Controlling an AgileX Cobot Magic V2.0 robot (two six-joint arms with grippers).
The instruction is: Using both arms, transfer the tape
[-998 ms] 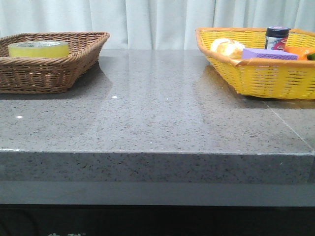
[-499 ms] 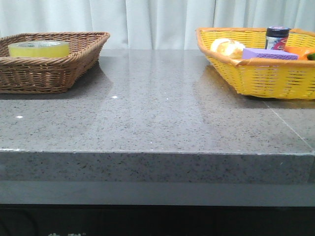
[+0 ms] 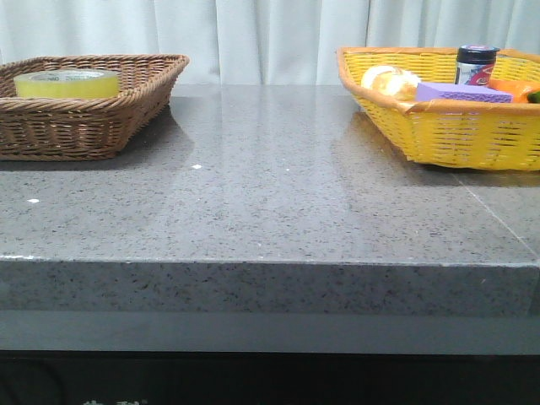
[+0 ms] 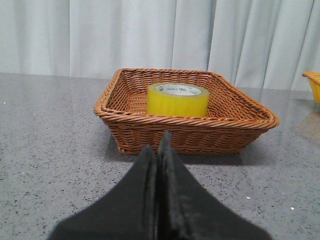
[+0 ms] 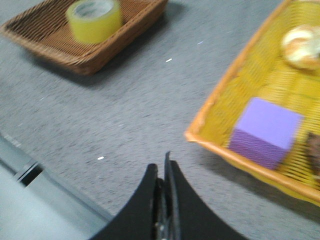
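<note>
The tape [image 3: 66,83] sits upright inside the brown wicker basket [image 3: 126,118] at the far left of the grey speckled bench [image 3: 270,211], its pale top rim showing above the basket wall in the front view; nothing touches it. The left wrist view faces this basket head-on, and there the roll [image 4: 177,99] stands near the middle of the basket floor, with printed lettering visible on its top ring. The left gripper [image 4: 161,150] hangs over the bare bench in front of the basket, its two black fingers [image 4: 145,190] pressed flat against each other with nothing between them. The right gripper [image 5: 162,172] is likewise clenched on nothing (only a thin seam shows between its fingers), and it hovers above the open bench between the two baskets. Its view is blurred, but it takes in the brown basket with the tape [image 5: 94,19] well away on one side and the yellow wicker basket [image 5: 220,115] nearer on the other. That yellow basket holds a purple sponge block [image 3: 462,92], a bread roll [image 3: 390,82] and a dark-lidded jar [image 3: 475,65]. Pale curtains [image 3: 270,34] hang behind the bench.
</note>
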